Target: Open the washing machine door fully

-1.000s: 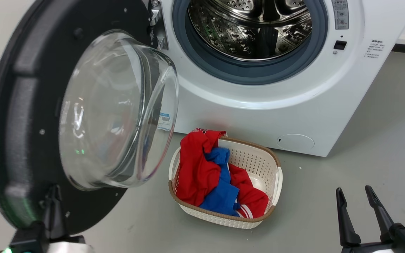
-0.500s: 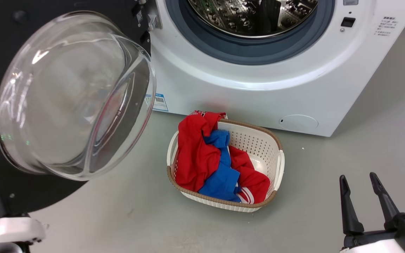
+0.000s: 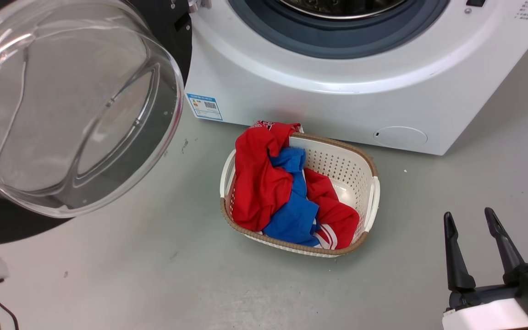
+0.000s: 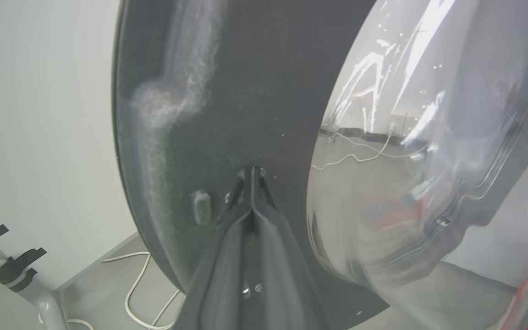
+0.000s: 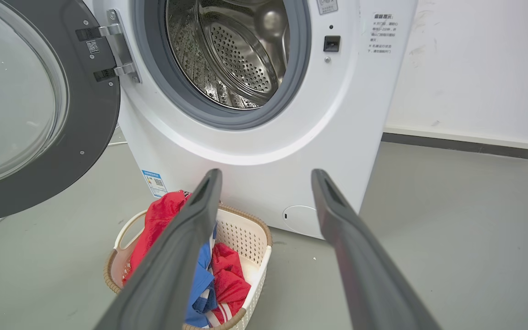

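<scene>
Swung wider than before, the round black glass-bowled washing machine door (image 3: 62, 105) is seen upper left, pushed by the left gripper (image 4: 251, 176), fingers pressed together; the right gripper (image 3: 468, 212) is held spread. A final outward push is judged needed.

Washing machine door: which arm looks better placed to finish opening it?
Left. The left gripper, fingers together, sits at the door; the right gripper hangs open beside the basket, farther off.

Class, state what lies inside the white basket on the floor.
Inside the basket lie red clothing, partly draped over the rim, and a blue garment. Part of the pale bottom shows at the right. Whatever lies beneath the clothes is covered.
</scene>
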Available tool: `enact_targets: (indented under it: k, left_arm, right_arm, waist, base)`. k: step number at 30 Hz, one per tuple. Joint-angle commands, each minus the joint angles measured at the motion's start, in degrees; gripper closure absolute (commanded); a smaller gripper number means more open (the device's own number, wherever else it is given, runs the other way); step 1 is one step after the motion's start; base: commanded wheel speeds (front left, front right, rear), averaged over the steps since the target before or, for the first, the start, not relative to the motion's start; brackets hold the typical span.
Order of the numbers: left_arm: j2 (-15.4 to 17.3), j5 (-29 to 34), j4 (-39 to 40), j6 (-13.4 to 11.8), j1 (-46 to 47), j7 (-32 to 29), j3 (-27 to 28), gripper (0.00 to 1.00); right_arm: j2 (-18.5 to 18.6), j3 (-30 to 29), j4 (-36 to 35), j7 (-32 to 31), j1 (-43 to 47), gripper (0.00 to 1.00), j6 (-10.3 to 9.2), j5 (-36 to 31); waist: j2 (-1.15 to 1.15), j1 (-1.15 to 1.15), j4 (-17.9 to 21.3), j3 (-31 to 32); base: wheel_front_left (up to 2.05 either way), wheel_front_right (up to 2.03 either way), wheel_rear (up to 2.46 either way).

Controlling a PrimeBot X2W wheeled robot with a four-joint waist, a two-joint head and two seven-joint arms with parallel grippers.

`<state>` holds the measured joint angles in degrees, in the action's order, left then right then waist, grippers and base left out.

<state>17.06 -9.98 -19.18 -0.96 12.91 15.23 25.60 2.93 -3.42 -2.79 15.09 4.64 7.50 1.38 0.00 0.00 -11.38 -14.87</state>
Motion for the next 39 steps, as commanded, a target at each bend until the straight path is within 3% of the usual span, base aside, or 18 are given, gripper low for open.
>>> enact_targets:
  k: [1,13,24,31,39]
  left_arm:
    - [0.8,-0.4,-0.9,0.2,1.7,-0.1,0.9,1.0]
    - [4.8,1.2,-10.0,2.5,8.3,-0.1,5.0,1.0]
    - [6.1,3.3,-14.5,4.6,11.2,-0.1,6.8,1.0]
    - [5.2,4.8,-12.2,5.9,7.8,-0.1,7.7,1.0]
    - [2.1,6.5,-3.8,7.4,1.4,-0.1,7.1,1.0]
  right_arm:
    - [-0.1,0.0,-0.2,0.1,-0.8,0.0,-0.01,-0.3]
    - [-0.1,-0.1,-0.5,0.1,-2.6,0.0,-0.01,-1.6]
    - [-0.1,0.1,0.1,0.1,-3.1,0.0,-0.01,-1.6]
    - [-0.1,-0.1,0.8,0.1,-2.1,0.0,-0.01,-0.1]
    - [-0.1,-0.2,1.2,0.1,-0.4,0.0,-0.01,1.5]
  waist:
    - [0.0,0.0,0.0,-0.5]
    - [0.0,0.0,1.1,-3.4]
    - [0.0,0.0,1.6,-3.6]
    - [0.0,0.0,2.4,-0.2]
    - [0.0,0.0,3.5,5.8]
  base:
    - [0.0,0.0,0.0]
    - [0.0,0.0,0.0]
    - [0.0,0.0,0.0]
    - [0.0,0.0,0.0]
    - [0.0,0.0,0.0]
